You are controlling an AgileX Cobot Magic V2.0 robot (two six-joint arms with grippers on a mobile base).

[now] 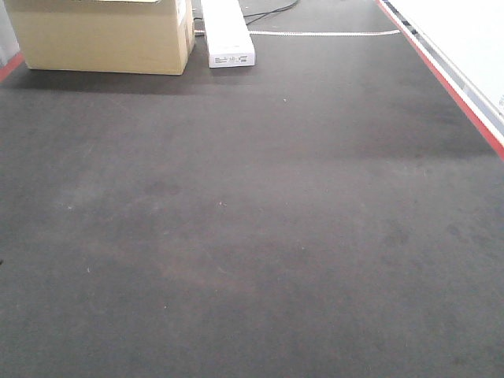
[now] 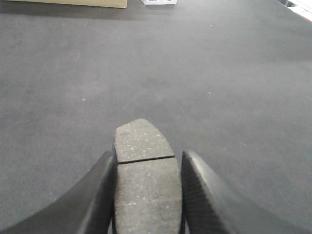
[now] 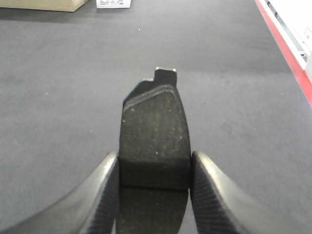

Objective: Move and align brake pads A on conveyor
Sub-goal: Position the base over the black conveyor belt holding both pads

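Note:
In the left wrist view a grey speckled brake pad (image 2: pixel 145 170) with a centre groove sits between my left gripper (image 2: pixel 148 163) fingers, which are shut on its sides above the dark conveyor (image 2: pixel 195 73). In the right wrist view a darker brake pad (image 3: pixel 154 131), with a notched backing plate tab at its far end, is clamped in my right gripper (image 3: pixel 154 163) over the conveyor (image 3: pixel 58 97). The exterior front view shows only bare conveyor (image 1: pixel 252 220); neither gripper nor any pad appears there.
A cardboard box (image 1: pixel 102 35) and a white rectangular box (image 1: pixel 227 35) stand at the belt's far end, with a cable behind them. The red side rail (image 1: pixel 453 87) runs along the right edge; it also shows as a red rail (image 3: pixel 287 48) in the right wrist view.

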